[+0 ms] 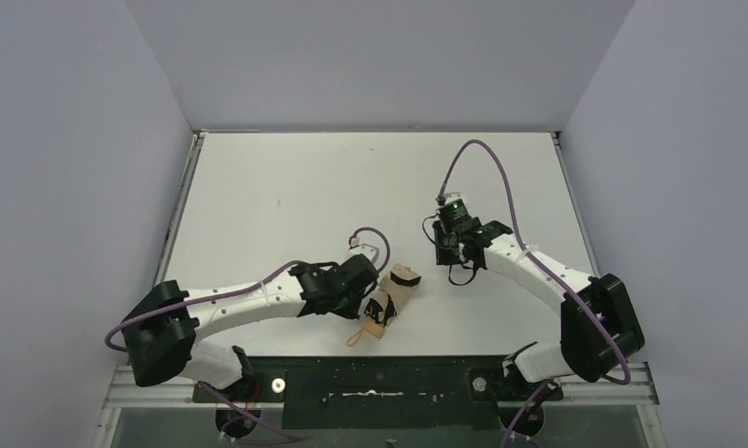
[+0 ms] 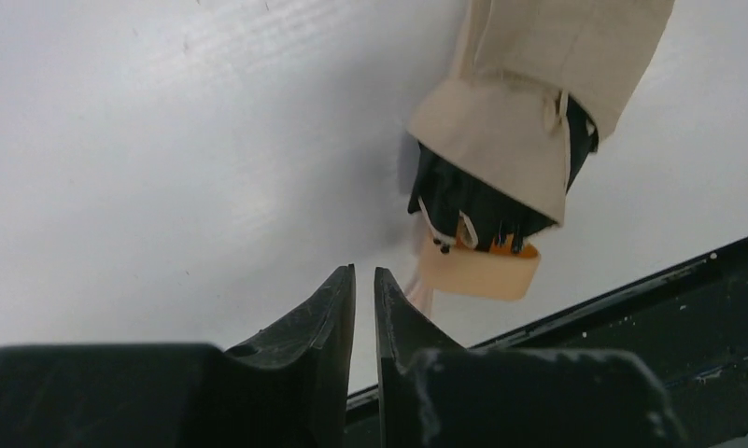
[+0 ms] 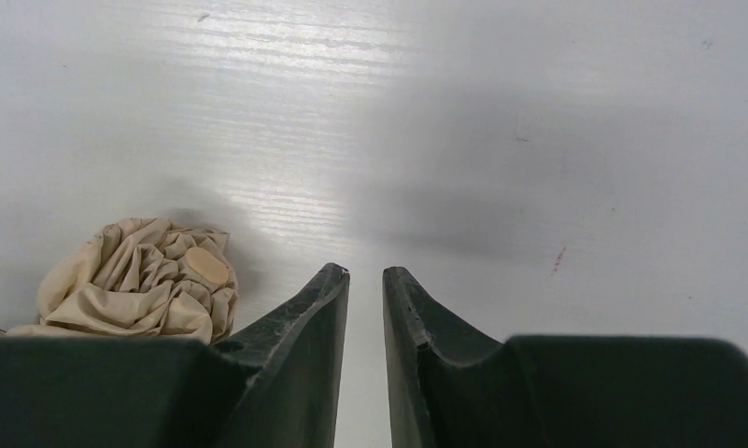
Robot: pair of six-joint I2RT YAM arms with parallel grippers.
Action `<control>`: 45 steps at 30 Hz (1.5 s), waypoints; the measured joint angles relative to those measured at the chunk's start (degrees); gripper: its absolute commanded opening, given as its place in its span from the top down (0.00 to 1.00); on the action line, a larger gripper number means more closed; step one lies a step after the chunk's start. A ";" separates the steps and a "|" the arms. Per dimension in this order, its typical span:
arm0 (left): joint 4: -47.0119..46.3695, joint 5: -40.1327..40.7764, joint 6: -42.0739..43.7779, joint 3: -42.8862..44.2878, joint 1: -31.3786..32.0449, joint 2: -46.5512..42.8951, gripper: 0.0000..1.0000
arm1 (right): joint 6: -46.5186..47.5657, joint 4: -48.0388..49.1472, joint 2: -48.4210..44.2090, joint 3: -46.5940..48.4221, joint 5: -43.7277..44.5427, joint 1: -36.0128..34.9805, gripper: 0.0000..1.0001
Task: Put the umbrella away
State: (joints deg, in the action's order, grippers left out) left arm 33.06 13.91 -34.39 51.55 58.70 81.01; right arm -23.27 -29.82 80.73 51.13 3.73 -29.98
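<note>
White worktop (image 1: 286, 196) enclosed by plain grey walls (image 1: 71, 140). The folded beige umbrella (image 1: 391, 297), black ribs (image 2: 472, 201) and tan handle (image 2: 477, 273) exposed, lies just ahead and right of the left fingers (image 2: 328, 317) and left of the right fingers (image 3: 318, 317), untouched. Both pairs stand slightly parted, grasping nothing.

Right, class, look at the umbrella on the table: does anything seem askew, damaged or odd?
Nothing broken or spilled. The umbrella lies slanted near the front edge of the table; its fabric is bunched unevenly at one end, and black ribs poke out beside the handle.
</note>
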 measured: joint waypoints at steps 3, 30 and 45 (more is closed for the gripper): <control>0.48 0.22 -3.72 -3.19 3.87 -1.31 0.91 | 0.55 0.02 0.15 0.20 -0.28 0.17 0.75; -6.71 -6.64 -8.15 -3.26 12.66 9.03 0.98 | 6.14 3.30 13.94 8.26 -13.86 0.33 0.70; -3.58 -6.62 -2.91 0.55 1.42 12.15 0.98 | 6.12 3.19 15.72 8.66 -15.39 1.01 0.70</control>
State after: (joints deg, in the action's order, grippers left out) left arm 29.47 7.29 -37.30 52.10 60.12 93.17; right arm -17.15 -26.63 96.44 59.79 -11.66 -28.97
